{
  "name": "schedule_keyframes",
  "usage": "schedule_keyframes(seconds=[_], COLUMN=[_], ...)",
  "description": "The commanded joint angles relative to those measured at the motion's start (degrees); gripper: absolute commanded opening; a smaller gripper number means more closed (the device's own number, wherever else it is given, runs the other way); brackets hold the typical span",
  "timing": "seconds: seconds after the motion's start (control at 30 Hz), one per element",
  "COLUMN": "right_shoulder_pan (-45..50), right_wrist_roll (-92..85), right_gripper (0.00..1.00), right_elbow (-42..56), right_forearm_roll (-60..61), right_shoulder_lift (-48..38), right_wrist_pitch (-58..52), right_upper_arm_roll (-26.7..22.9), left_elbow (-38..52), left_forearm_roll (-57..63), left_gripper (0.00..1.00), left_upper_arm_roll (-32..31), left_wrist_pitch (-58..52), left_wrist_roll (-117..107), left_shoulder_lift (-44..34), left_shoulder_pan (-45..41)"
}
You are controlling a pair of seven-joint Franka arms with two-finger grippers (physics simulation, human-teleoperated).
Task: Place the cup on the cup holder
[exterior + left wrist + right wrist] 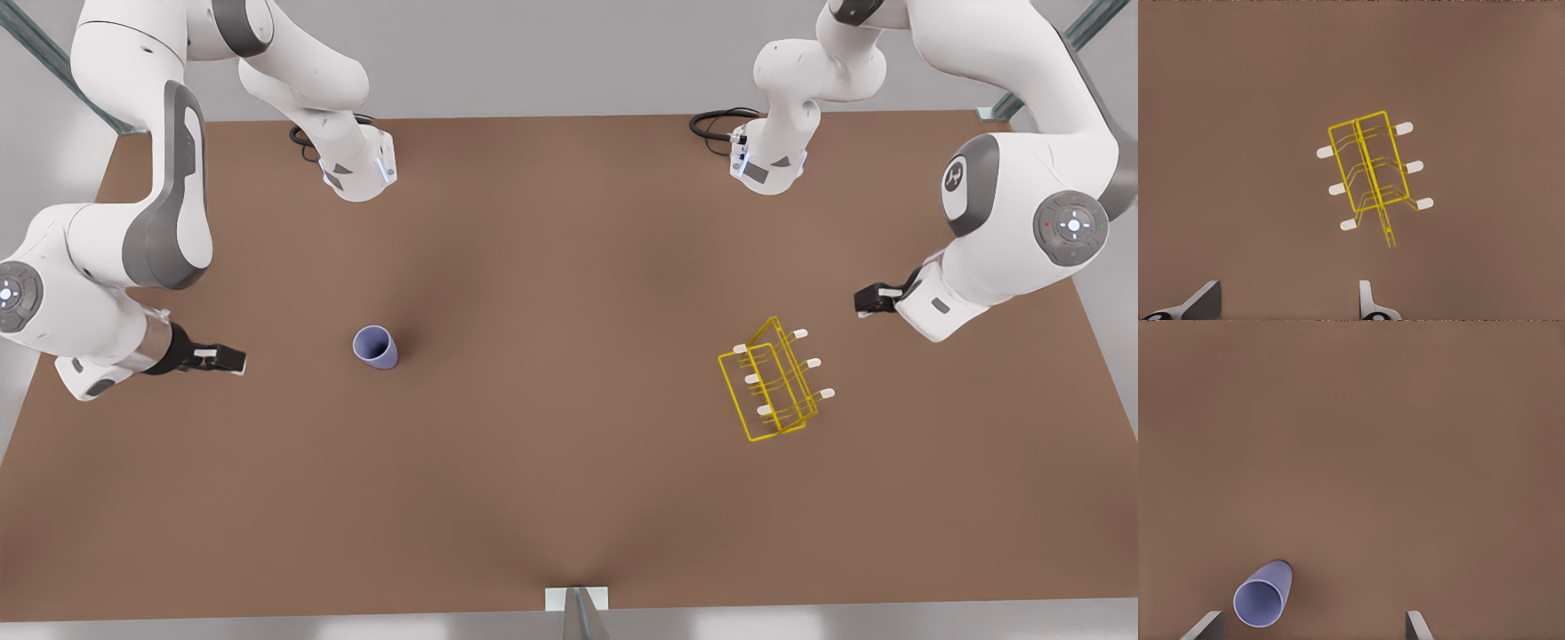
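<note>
Nothing done yet | cup point(376, 346) upright toward tabletop point(551, 498) left edge, unheld | cup holder point(776, 382) toward right edge, pegs bare | right claw point(227, 359) near cup, open, empty | left claw point(867, 300) near holder, open, empty | grasp and placing remain

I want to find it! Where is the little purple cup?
The cup stands upright on the brown table, on the front view's left, just beyond the open right gripper and far from the yellow cup holder.

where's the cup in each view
Front view: cup upright on the table, left of centre, apart from the rack.
Left wrist view: not in it; the rack is.
Right wrist view: cup by the right tool.
Shared landmark: the brown table.
</note>
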Motion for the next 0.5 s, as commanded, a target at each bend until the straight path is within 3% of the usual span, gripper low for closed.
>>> schedule_keyframes(seconds=[0.0, 0.27, 0.43, 0.47], right_shoulder_pan=[0.0, 0.3, 11.7, 13.1], right_wrist_roll=[0.8, 1.2, 9.9, 14.9], right_gripper=[1.00, 1.00, 1.00, 1.00], right_elbow=[0.0, -2.5, -11.6, -13.2], right_forearm_roll=[0.0, -0.5, -0.3, -0.4], right_shoulder_lift=[-0.1, -0.2, -0.9, -1.2], right_wrist_pitch=[1.2, 1.4, 7.5, 8.1], right_upper_arm_roll=[0.0, 0.4, 0.5, 2.4], left_elbow=[0.0, 0.0, 0.0, -0.3], left_forearm_roll=[0.1, -0.2, -0.2, -0.1], left_gripper=[1.00, 1.00, 1.00, 1.00], left_upper_arm_roll=[0.0, 0.1, 0.2, 0.2], left_wrist_pitch=[1.1, -2.5, -2.9, -2.9], left_wrist_roll=[-0.6, 0.3, 0.4, 0.4], left_shoulder_lift=[0.0, 1.6, 1.5, 1.6], left_shoulder_pan=[0.0, 0.4, 0.4, 0.4])
